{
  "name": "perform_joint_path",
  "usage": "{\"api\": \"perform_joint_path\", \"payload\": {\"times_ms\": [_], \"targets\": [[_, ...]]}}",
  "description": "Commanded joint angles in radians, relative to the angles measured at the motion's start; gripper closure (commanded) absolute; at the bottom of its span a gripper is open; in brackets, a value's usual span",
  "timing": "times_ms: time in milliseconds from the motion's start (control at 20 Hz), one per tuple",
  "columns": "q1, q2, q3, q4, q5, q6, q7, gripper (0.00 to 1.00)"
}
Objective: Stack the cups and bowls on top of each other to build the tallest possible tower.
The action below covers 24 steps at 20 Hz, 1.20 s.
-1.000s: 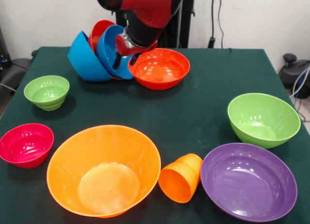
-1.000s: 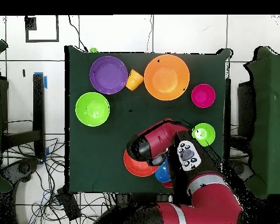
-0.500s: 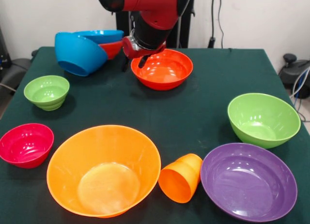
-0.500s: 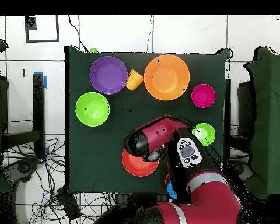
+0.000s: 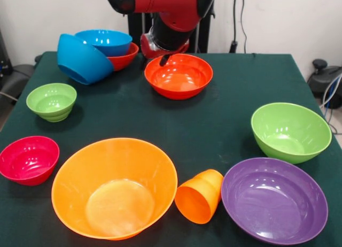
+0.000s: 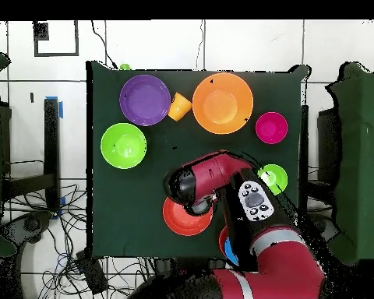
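Tower (image 5: pixel 99 48) barely starting: blue bowl nesting in red-orange one, second blue leaning, far left of bench (image 5: pixel 224 81). End effector (image 5: pixel 163 55) hovering by red-orange bowl (image 5: pixel 178 75); grip unclear. Cup (image 5: pixel 199 195), others waiting nearer.

The leaning pile of glossy plastic bowls at the table's far edge came apart. The tilted blue bowl (image 5: pixel 81 59) dropped to the cloth, lying on its side, opening toward 2 o'clock. The second blue bowl (image 5: pixel 103 41) settled upright inside the small red-orange bowl (image 5: pixel 124 59), both level. The wide red-orange bowl (image 5: pixel 179 75) shifted slightly toward 3 o'clock and stood clear of them. The red and black arm's gripper (image 5: pixel 163 55) rose and drew off the blue bowls, ending over the wide bowl's far rim.
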Motion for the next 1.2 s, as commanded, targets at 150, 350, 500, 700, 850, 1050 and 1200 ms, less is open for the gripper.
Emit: {"api": "perform_joint_path", "payload": {"times_ms": [150,350,500,700,850,1050,1200], "targets": [[0.020,-0.014,0.100,-0.094,0.046,0.160,-0.197,0.00],[0.005,-0.029,0.112,-0.083,0.038,0.154,-0.205,0.00],[-0.029,0.000,0.120,-0.069,0.021,0.088,-0.202,0.00],[-0.079,0.082,0.102,-0.053,-0.078,-0.076,-0.184,0.00],[-0.098,0.102,0.093,-0.043,-0.114,-0.130,-0.168,0.00],[-0.111,0.125,0.098,-0.040,-0.124,-0.162,-0.164,0.00],[-0.111,0.149,0.100,-0.061,-0.137,-0.177,-0.161,0.00]]}}
